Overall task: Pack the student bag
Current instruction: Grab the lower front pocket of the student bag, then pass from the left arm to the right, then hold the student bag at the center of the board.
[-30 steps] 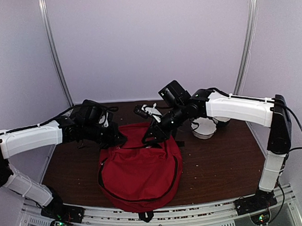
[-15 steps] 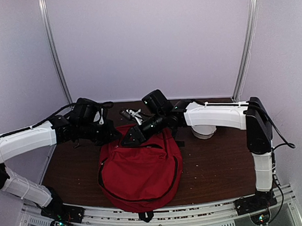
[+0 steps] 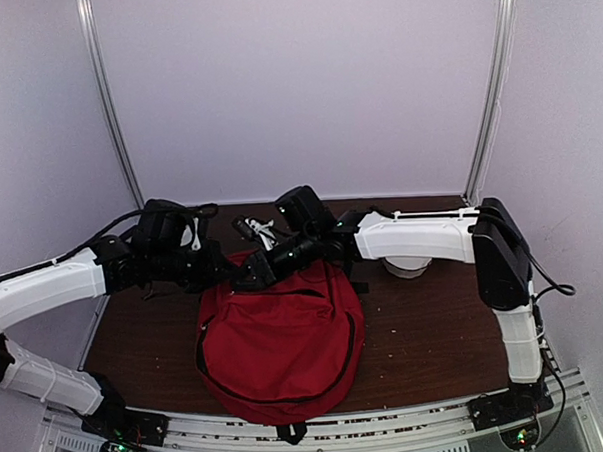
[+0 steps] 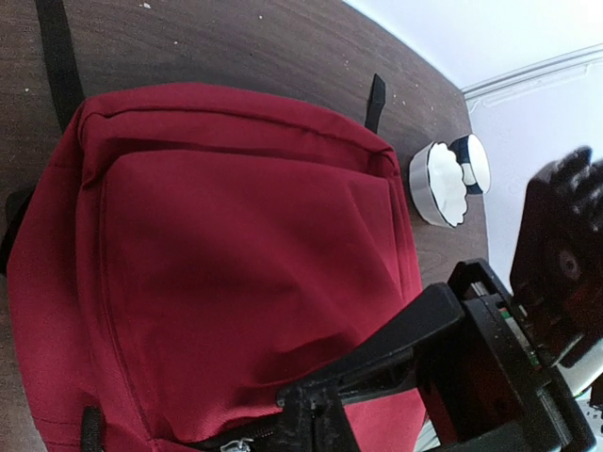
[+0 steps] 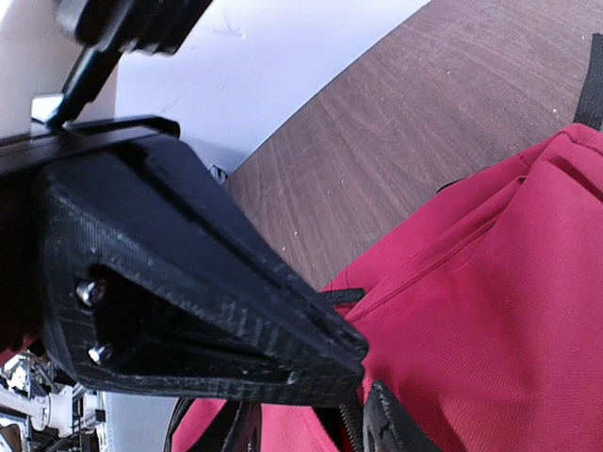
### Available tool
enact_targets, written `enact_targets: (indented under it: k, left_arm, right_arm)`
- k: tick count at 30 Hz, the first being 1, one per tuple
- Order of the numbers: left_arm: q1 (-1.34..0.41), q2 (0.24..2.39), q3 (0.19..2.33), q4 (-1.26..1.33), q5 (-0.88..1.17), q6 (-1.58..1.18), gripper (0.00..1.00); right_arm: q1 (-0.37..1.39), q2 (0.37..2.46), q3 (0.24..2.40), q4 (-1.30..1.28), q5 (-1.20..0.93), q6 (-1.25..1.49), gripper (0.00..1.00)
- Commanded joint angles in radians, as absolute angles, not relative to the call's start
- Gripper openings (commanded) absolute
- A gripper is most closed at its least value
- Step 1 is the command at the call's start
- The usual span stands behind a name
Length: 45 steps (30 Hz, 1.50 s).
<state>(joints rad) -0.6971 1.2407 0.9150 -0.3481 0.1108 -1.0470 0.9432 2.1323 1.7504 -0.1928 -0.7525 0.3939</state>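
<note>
At the far top edge of the student bag (image 3: 281, 337), which lies flat mid-counter (image 3: 436, 330), the right pincer (image 3: 250, 277) has swung further left and now meets the left pincer (image 3: 222, 274). The left pincer is clenched, perhaps on the zipper. Whether the right pincer grips anything I cannot tell.

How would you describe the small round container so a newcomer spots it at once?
Start at the red backpack in the middle of the dark brown table. Just off its far right corner, under the right arm's white forearm, sits the round container. It is the larger of the two round things there, grey-rimmed and white inside, unlike the jumbled white and black bits behind the backpack.
</note>
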Motion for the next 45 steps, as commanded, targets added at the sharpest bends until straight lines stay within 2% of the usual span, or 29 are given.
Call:
enact_targets:
  k: [1, 13, 21, 22, 24, 25, 28, 32, 37, 41, 45]
  left_arm:
    - [-0.689, 1.217, 0.906, -0.271, 0.108, -1.068, 0.0]
    - [-0.689, 1.224, 0.904, -0.252, 0.127, -1.081, 0.0]
    - [-0.688, 1.214, 0.895, -0.275, 0.121, -1.07, 0.0]
    - [-0.687, 1.213, 0.894, -0.285, 0.119, -1.064, 0.06]
    - [-0.685, 1.211, 0.895, -0.32, 0.115, -1.055, 0.3]
    - [-0.685, 1.207, 0.896, -0.343, 0.109, -1.05, 0.38]
    - [-0.683, 1.169, 0.883, -0.421, 0.062, -1.045, 0.5]
    - [-0.66, 1.082, 0.795, -0.459, 0.04, -1.08, 0.51]
    - [-0.642, 1.061, 0.659, -0.296, 0.2, -1.166, 0.43]
    - [-0.642, 1.101, 0.597, -0.147, 0.327, -1.215, 0.47]
    - [-0.644, 1.087, 0.583, -0.1, 0.337, -1.212, 0.49]
  right_arm:
    - [0.947, 2.146, 1.762, -0.095, -0.725, 0.446, 0.36]
    - [0.961, 2.182, 1.769, -0.05, -0.737, 0.471, 0.23]
    - [0.952, 2.187, 1.774, -0.023, -0.712, 0.456, 0.06]
    - [0.949, 2.186, 1.773, -0.018, -0.716, 0.456, 0.03]
    - [0.944, 2.186, 1.772, -0.012, -0.721, 0.453, 0.0]
    - [0.943, 2.184, 1.769, -0.012, -0.723, 0.452, 0.0]
    - [0.94, 2.171, 1.747, -0.003, -0.724, 0.449, 0.0]
    - [0.929, 2.146, 1.698, 0.051, -0.733, 0.485, 0.0]
    - [0.928, 2.145, 1.689, 0.081, -0.747, 0.529, 0.0]
    - [0.927, 2.146, 1.686, 0.079, -0.742, 0.532, 0.0]
    - [0.927, 2.146, 1.68, 0.083, -0.744, 0.535, 0.0]
